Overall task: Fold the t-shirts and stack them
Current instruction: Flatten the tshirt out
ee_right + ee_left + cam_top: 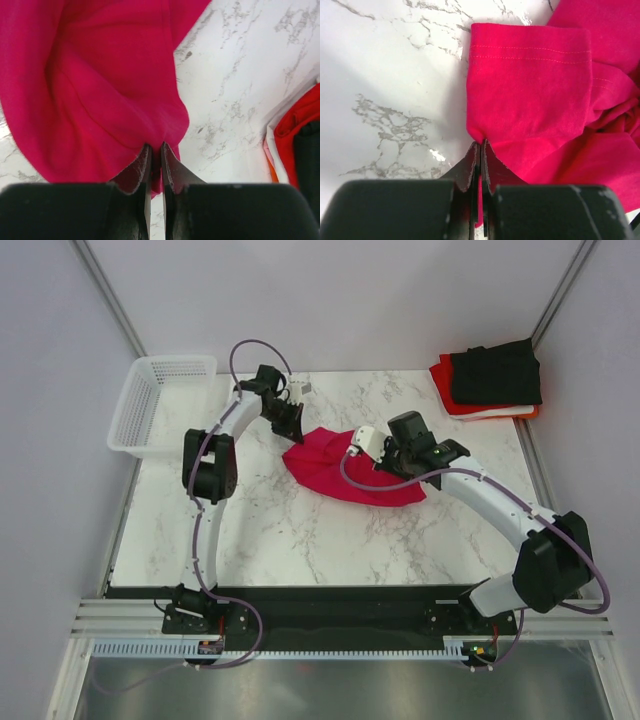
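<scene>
white marble-pattern table [290, 530], grey veining, glossy. crimson-pink t-shirt [340, 480] lies bunched just past centre toward 12 o'clock, mostly flat on the top with loose folds. at 2 o'clock, in the far corner, a stack of folded t-shirts [490, 385]: black top shirt [497, 370], orange-red shirt [444, 390] under it, a white edge at the bottom. at 10 o'clock a white mesh basket [124, 412] sits on the table's edge.

Crimson-pink shirt [340, 478], plain. Stack [495, 375]: black on top, red, white, orange below. White marble table [260, 530], grey veins. White mesh basket [150, 405]. Pale grey walls [330, 300].
</scene>
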Tool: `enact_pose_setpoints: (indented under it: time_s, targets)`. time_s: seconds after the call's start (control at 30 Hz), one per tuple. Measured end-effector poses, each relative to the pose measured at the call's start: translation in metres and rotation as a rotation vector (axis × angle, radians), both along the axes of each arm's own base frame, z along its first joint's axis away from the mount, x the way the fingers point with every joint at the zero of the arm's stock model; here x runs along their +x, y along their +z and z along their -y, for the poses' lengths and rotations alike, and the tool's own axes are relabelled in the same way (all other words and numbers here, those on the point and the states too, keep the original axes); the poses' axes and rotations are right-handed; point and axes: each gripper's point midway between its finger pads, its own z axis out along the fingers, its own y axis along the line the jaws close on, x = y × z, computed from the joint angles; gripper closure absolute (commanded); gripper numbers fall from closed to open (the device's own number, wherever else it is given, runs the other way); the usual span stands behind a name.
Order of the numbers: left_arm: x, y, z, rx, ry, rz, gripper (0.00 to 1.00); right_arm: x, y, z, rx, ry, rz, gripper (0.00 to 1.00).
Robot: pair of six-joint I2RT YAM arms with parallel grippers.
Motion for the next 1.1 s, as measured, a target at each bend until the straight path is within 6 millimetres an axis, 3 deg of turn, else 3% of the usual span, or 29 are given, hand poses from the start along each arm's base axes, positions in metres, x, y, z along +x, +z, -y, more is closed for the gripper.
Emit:
enact_pose_setpoints:
  time_s: [0.13,0.23,0.3,0.4,0.47,0.57,0.7,0.77,0.83,0.93,1.1]
  targets:
    - [0.007,0.032,-0.010,-0.011,0.021,0.055,0.98,0.032,0.010,0.011,0.014,-0.123,0.060,1.00]
    - [0.014,0.088,-0.031,-0.032,0.063,0.164,0.98,0.080,0.030,0.034,0.075,-0.303,0.136,1.00]
    - [0.015,0.136,-0.056,-0.047,0.106,0.264,0.97,0.109,0.045,0.060,0.117,-0.423,0.206,1.00]
    - [0.000,0.195,-0.095,-0.040,0.159,0.405,0.96,0.120,0.050,0.090,0.126,-0.516,0.245,1.00]
    - [-0.017,0.214,-0.113,-0.020,0.177,0.458,0.94,0.116,0.042,0.095,0.134,-0.530,0.235,1.00]
    - [-0.049,0.202,-0.115,0.000,0.153,0.440,0.93,0.099,0.018,0.087,0.136,-0.508,0.160,1.00]
    - [-0.089,0.137,-0.108,0.027,0.108,0.275,0.82,0.073,-0.009,0.079,0.131,-0.475,0.065,1.00]
    - [-0.114,0.104,-0.109,0.045,0.089,0.170,0.72,0.058,-0.019,0.082,0.119,-0.469,0.027,1.00]
    - [-0.136,0.084,-0.111,0.059,0.073,0.096,0.64,0.052,-0.023,0.084,0.109,-0.467,0.007,1.00]
    - [-0.157,0.079,-0.115,0.074,0.040,0.075,0.59,0.050,-0.026,0.084,0.098,-0.462,0.000,1.00]
    - [-0.141,0.095,-0.117,0.090,0.010,0.171,0.57,0.053,-0.041,0.084,0.073,-0.462,-0.032,1.00]
